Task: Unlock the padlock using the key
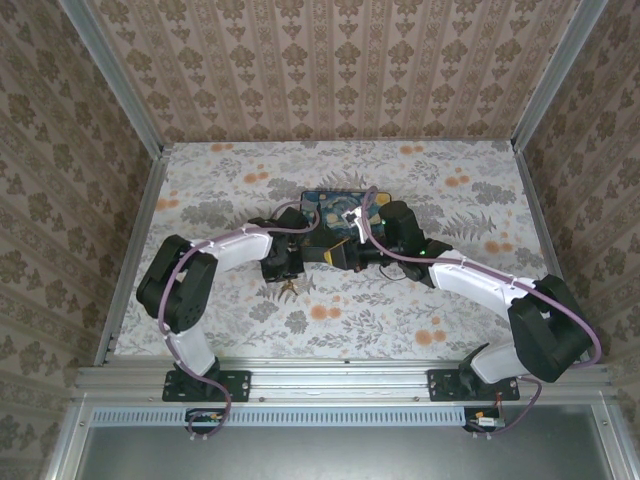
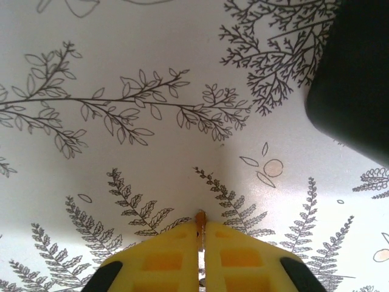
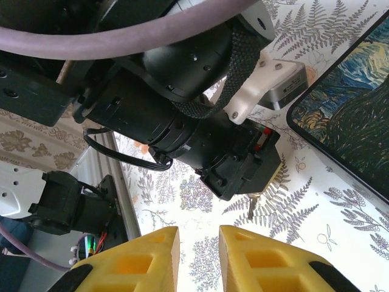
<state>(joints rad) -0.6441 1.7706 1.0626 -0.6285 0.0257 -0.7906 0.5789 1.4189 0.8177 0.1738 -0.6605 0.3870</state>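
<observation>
My left gripper point(image 2: 201, 224) is shut, and a thin brass-coloured edge of the key point(image 2: 200, 216) shows in the slit between its yellow fingers, just above the fern-patterned tabletop. In the right wrist view the key's slim blade point(image 3: 251, 207) sticks out under the left gripper's black body. From above, the left gripper point(image 1: 288, 274) points almost straight down at the table with the key point(image 1: 290, 289) at its tip. My right gripper point(image 3: 199, 234) stands open just right of it point(image 1: 350, 250), with nothing between its fingers. The padlock is hidden.
A black box with a blue-and-yellow painted lid point(image 1: 338, 208) lies just behind both grippers, and its lid point(image 3: 355, 115) runs along the right of the right wrist view. A dark blurred shape point(image 2: 358, 79) stands close to the right of the left gripper. Aluminium rails point(image 1: 135, 250) border the table.
</observation>
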